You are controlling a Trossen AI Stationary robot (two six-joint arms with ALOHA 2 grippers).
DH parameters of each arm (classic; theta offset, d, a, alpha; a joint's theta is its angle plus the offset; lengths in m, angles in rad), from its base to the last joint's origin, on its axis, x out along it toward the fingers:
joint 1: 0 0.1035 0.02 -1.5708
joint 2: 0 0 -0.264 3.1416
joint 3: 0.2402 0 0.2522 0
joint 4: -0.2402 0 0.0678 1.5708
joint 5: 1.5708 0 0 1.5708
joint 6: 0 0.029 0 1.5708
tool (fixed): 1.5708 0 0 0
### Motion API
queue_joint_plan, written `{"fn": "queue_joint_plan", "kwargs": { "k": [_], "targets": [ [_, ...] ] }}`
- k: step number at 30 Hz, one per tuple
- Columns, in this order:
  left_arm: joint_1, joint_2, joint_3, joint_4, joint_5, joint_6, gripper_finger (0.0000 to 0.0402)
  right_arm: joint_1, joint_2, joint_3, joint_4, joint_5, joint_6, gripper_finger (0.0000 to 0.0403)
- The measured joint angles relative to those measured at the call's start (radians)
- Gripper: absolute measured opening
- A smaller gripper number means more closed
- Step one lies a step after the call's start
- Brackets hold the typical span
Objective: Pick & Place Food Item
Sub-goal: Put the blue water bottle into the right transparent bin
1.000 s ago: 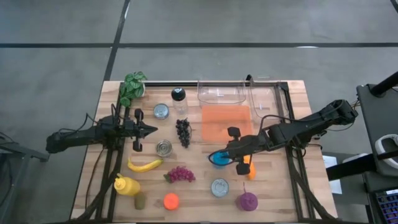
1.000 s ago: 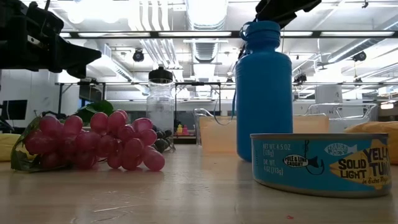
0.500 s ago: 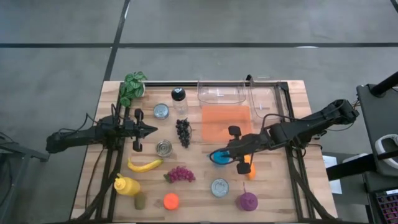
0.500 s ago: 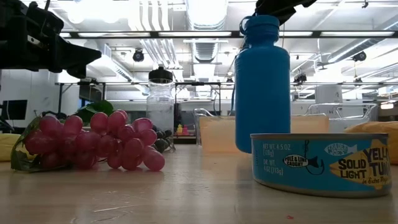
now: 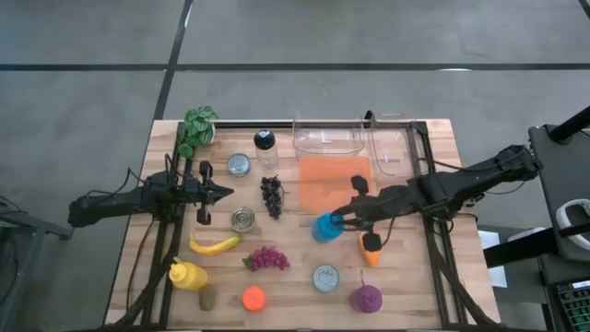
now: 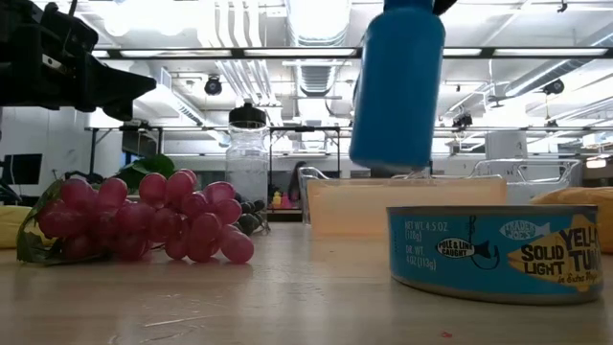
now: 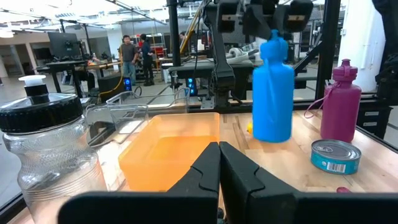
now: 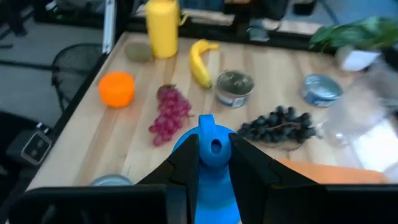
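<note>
Blue bottle (image 5: 324,226) was off the surface (image 5: 415,295), pinched by its cap between the fingers of the right tool (image 8: 213,152) and hanging near the front edge of the orange tray (image 5: 334,180); low view showed clear air under its base, with the tuna can (image 6: 495,251) sitting nearer the camera. Grip was at the loop on top of the cap, which I judged let the body hang roughly upright, slightly tilted, and clear the cans and fruit below. Not a food item, though the task said food, so the goal spot was unclear; the tray just beside it looked like a likely drop place. Right arm reached in from the right side of the surface, stretched low and long toward the middle, wrist about level, tool pointing at the left side. An orange item (image 5: 371,244) lay on the surface just under that arm, too small to identify. Left tool (image 5: 219,193) was pressed together on nothing, fingers meeting in a point in its wrist view, arm parked over the left half of the surface between the small can (image 5: 239,164) and the second can (image 5: 243,219), aimed at the dark grapes (image 5: 271,195). Red grapes (image 5: 266,257), banana (image 5: 214,244), mustard bottle (image 5: 187,274) and purple bottle (image 5: 367,299) sat untouched along the front, well apart from either tool. Clear jar (image 7: 50,155) stood close to the left wrist camera.
</note>
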Motion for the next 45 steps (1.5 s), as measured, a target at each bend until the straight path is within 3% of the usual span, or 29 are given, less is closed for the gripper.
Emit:
{"fn": "queue_joint_plan", "kwargs": {
  "k": [11, 22, 30, 45],
  "targets": [
    [0.0, 0.0, 0.0, 0.0, 0.0, 0.0, 0.0006, -0.008, -0.155, 0.0, -0.04, 0.172, 0.035, 0.0066],
    [0.0, 0.0, 0.0, 0.0, 0.0, 0.0, 0.0006, -0.112, -0.268, 0.0, -0.083, 0.264, 0.073, 0.0066],
    [0.0, 0.0, 0.0, 0.0, 0.0, 0.0, 0.0006, -0.291, -0.308, 0.019, -0.145, 0.274, 0.084, 0.0066],
    [0.0, 0.0, 0.0, 0.0, 0.0, 0.0, 0.0006, -0.728, -0.269, 0.233, -0.496, 0.273, 0.235, 0.0066]
  ]
}}
